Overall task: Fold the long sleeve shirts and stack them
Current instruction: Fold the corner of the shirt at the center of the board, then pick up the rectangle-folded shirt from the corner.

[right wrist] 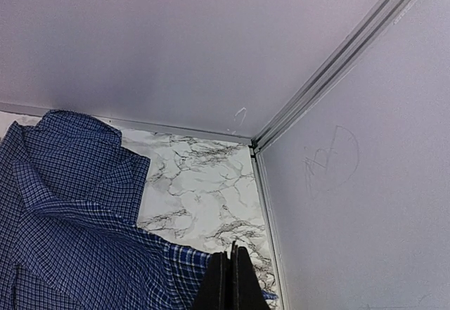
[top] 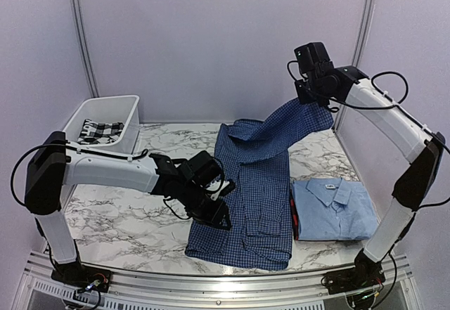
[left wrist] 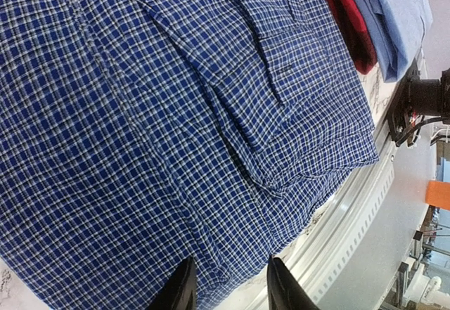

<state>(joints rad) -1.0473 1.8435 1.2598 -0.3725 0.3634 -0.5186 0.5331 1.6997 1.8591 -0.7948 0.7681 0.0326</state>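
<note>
Left fingers [top: 216, 218]: parted, nothing is pinched between them. They're parked low at the near left edge of the dark blue check shirt [top: 253, 197]; whether the cloth is actually touched can't be told.
Right fingers [right wrist: 230, 282]: clenched tight on one sleeve of the dark blue check shirt, which is held up high over the far right of the desk [top: 119, 218], so the sleeve hangs from them in a slope down to the shirt's body.
Dark blue check shirt: spread out in the middle of the desk, collar at the far end, hem at the near edge. A folded-in sleeve with its cuff is seen lying along the body in the left wrist view.
Light blue shirt [top: 334, 208]: already folded, laid flat at the near right, just beside the check shirt, collar towards the far side with the white neck label [top: 328, 181] showing.
Red cloth [top: 293, 215]: a strip of it is seen at the left edge of the light blue shirt, tucked underneath.
White bin [top: 105, 106]: placed at the far left corner, with a black-and-white checked cloth [top: 98, 131] inside it.
Desk: marble-look top, white walls around it.
</note>
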